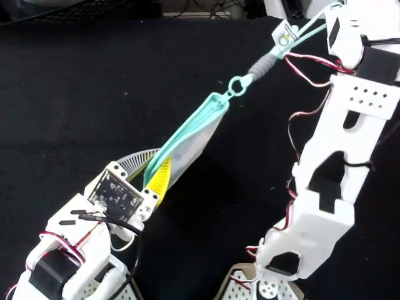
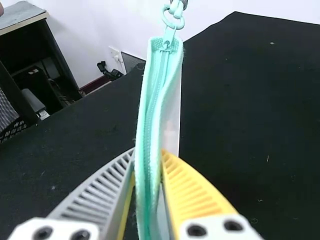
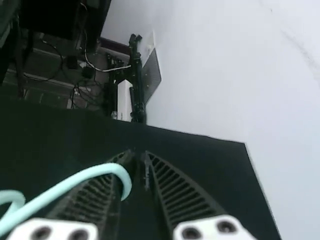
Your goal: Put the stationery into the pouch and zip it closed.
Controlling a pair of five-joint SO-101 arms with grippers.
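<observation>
A translucent pouch with a mint zip edge hangs stretched in the air between the two arms. My left gripper is shut on the pouch's near end, with the grey finger and the yellow finger on either side of the pouch. The zip slider sits at the far end and the teeth look joined along the edge. From its ring a grey sleeve and a mint cord run to my right gripper, which is shut on the cord at the table's far right.
The black table lies under the pouch. My right arm's white body stands along the right side. Beyond the far edge are a white wall, a black cabinet and cables.
</observation>
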